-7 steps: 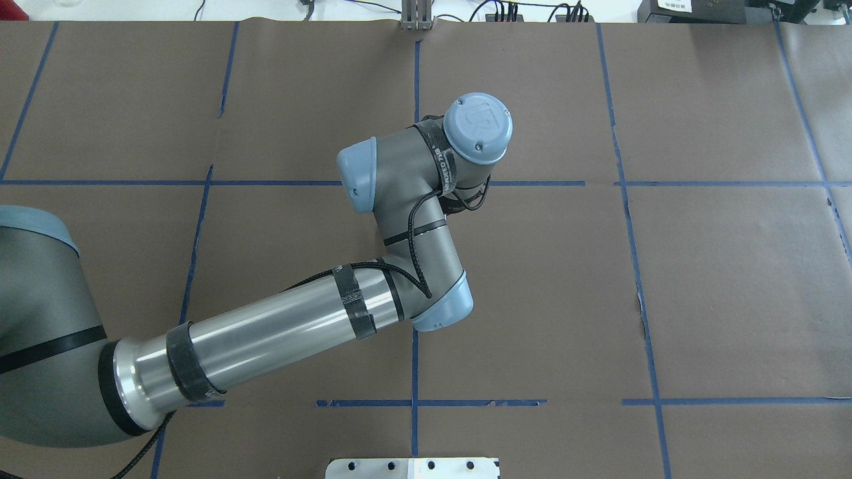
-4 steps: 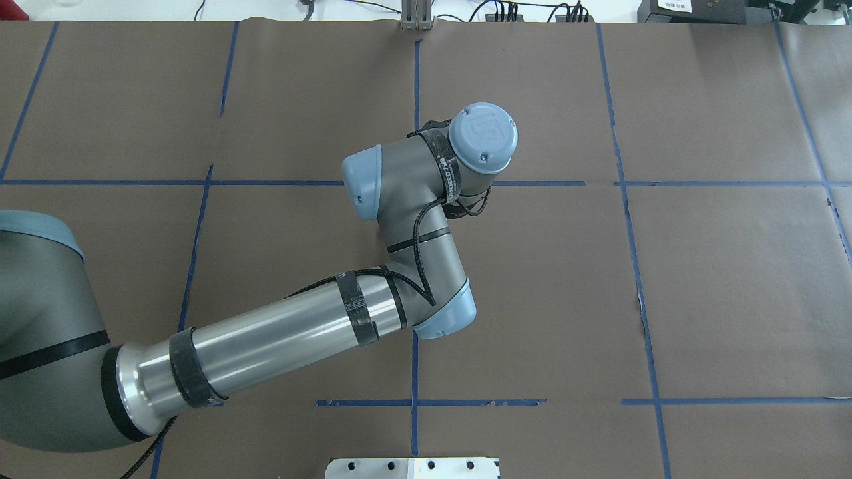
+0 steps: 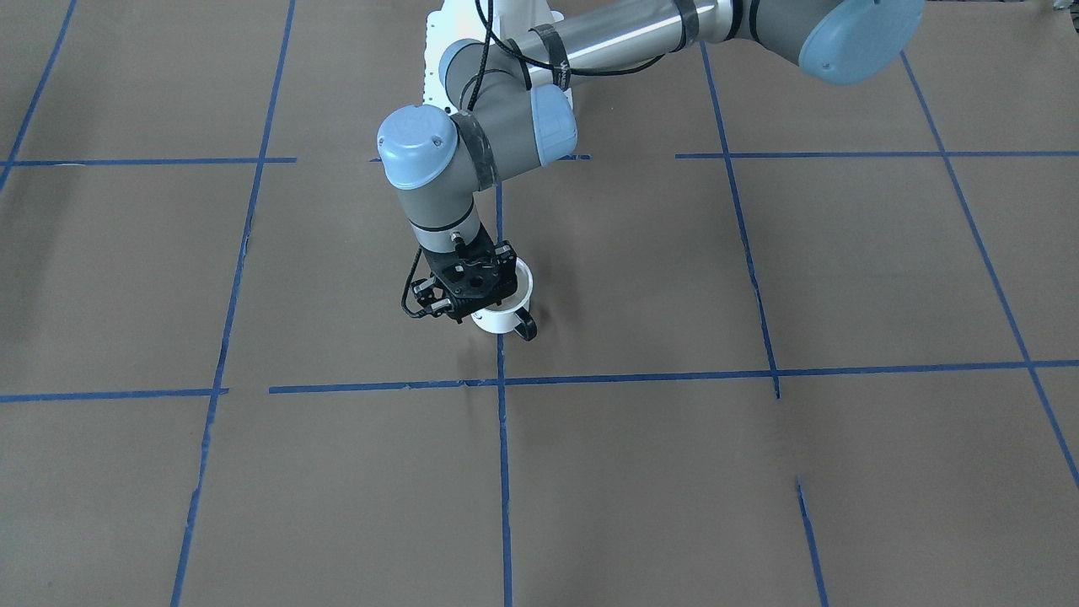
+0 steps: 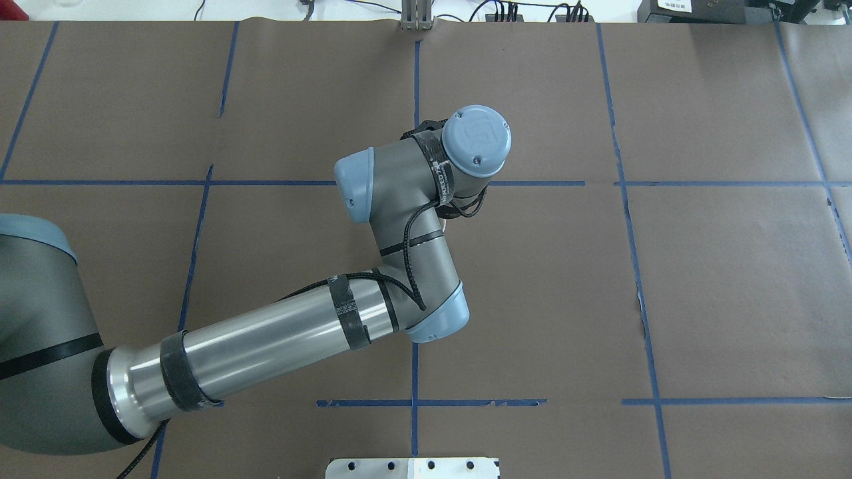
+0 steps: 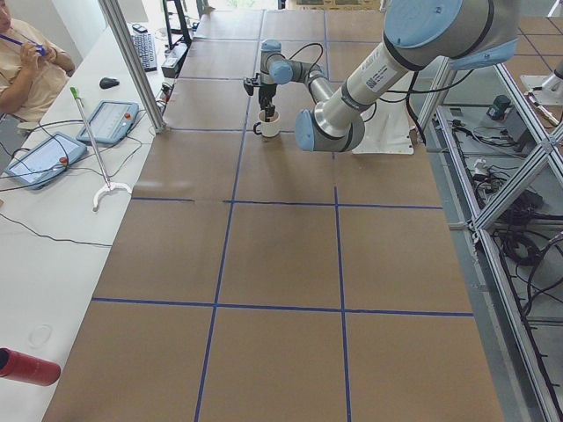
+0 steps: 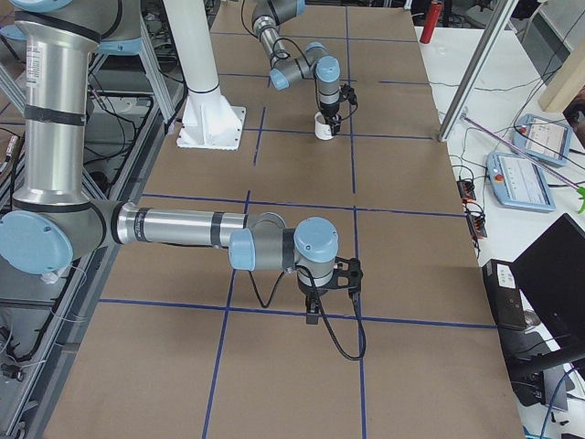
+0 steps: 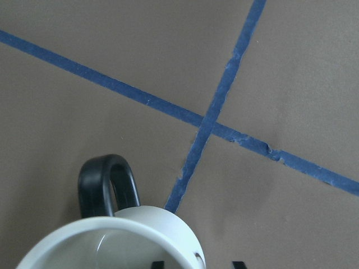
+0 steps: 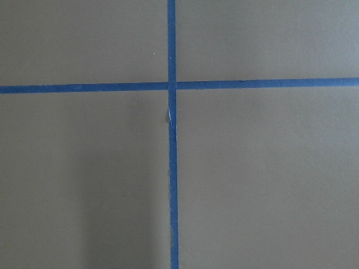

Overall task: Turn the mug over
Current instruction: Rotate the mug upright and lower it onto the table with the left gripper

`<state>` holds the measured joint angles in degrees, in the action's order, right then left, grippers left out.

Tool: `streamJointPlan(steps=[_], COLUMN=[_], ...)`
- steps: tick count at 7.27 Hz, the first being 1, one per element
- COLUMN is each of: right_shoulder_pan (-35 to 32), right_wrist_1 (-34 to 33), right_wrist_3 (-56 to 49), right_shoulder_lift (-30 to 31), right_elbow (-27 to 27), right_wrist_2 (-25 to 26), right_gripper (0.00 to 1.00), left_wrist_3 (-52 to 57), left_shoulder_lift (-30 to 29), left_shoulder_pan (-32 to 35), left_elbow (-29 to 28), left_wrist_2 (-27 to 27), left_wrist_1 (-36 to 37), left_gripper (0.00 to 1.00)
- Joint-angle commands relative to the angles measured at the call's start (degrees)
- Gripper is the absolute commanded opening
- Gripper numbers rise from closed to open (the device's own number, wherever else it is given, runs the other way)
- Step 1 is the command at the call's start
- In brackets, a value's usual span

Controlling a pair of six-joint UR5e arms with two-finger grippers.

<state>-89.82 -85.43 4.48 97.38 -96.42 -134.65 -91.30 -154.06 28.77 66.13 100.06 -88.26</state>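
Mug (image 3: 503, 314) stands upright, mouth up, near the middle of the bench, its handle toward the operators' edge. The left gripper (image 3: 482, 297) hangs at its rim from above. Overhead, the left arm (image 4: 413, 219) hides both. From the bench's left end, the mug shows white under the claw. From the right end, the right gripper (image 6: 313, 309) points down at brown paper nearer that end; it is spread. The left wrist camera shows two fingertips (image 7: 157, 265) apart, straddling the mug's wall, beside a tape (image 7: 213, 112) crossing. The right wrist camera shows crossing tape lines.
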Motion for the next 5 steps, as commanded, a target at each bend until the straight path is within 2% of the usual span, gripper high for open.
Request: streamJointPlan(steps=[1, 3, 4, 5], right_shoulder_pan=[0.0, 0.0, 0.0, 0.0], right_wrist_1=[0.0, 0.0, 0.0, 0.0], right_wrist_3=[0.1, 0.0, 0.0, 0.0], right_shoulder_lift=[0.0, 0.0, 0.0, 0.0], right_elbow=[0.0, 0.0, 0.0, 0.0], right_wrist_2=[0.0, 0.0, 0.0, 0.0], right_gripper=[1.0, 1.0, 1.0, 1.0], left_wrist_3=[1.6, 4.5, 4.7, 7.2], left_shoulder_lift=[3.1, 4.1, 4.5, 8.5], left_shoulder_pan=[0.8, 4.5, 6.5, 8.5], left_elbow=[11.0, 20.8, 22.8, 27.1], left_wrist_2=[-0.2, 0.0, 0.1, 0.2], left_wrist_1=[7.4, 14.5, 16.4, 16.6], left_gripper=[1.0, 1.0, 1.0, 1.0])
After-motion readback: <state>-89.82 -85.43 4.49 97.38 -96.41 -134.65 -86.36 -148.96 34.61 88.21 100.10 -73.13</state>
